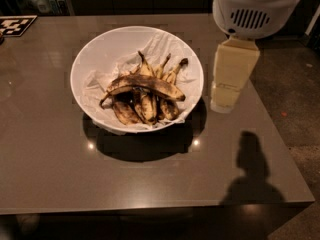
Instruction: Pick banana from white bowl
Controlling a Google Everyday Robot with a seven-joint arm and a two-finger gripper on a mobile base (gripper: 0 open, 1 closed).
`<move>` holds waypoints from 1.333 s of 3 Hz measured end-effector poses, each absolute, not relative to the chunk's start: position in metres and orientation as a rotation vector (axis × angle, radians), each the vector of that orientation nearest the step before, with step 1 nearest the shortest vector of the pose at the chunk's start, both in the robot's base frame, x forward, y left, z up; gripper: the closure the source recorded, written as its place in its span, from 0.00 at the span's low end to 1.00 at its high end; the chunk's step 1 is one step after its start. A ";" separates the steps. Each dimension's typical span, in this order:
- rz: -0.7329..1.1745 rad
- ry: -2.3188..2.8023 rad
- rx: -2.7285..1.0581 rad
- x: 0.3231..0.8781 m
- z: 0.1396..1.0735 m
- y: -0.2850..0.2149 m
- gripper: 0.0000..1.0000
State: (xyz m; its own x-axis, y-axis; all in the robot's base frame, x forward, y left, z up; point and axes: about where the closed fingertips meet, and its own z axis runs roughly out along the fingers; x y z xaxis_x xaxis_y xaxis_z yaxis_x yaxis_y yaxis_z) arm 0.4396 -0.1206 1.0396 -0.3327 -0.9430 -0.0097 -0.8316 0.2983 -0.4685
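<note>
At the centre of a grey-brown counter (50,159), one large white bowl (80,64) is seen, lined with crumpled white paper (167,44). Across the top of the pile inside it, one long overripe banana (150,85) is laid, dull yellow and blotched brown-black, running from about 9 o'clock to 3 o'clock in the bowl. Beneath and behind it a bunch of shorter blackened bananas (145,109) is heaped; roughly five can be made out, though an exact count cannot be given, as they overlap.

At 3 o'clock from the bowl, just beyond its rim, one cream-coloured gripper (231,79) is hung from a white vented arm housing (255,6), pointing down over the counter. Whether it is open or closed cannot be told. Nothing is held by it, and it is kept apart from the fruit and the bowl.

The task is judged to be at its start: the banana has not been touched or lifted. The gripper must yet be brought over the bowl, lowered and closed on the long banana.

One black-and-white marker (15,25) is seen at the counter's 10 o'clock corner.
</note>
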 end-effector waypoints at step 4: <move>-0.486 2.150 -1.863 0.459 1.018 -0.029 0.16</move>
State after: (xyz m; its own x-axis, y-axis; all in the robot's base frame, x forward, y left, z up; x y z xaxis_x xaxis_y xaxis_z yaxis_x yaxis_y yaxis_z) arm 0.4589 -0.0286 1.0183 -0.1477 -0.9887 0.0259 -0.9036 0.1242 -0.4100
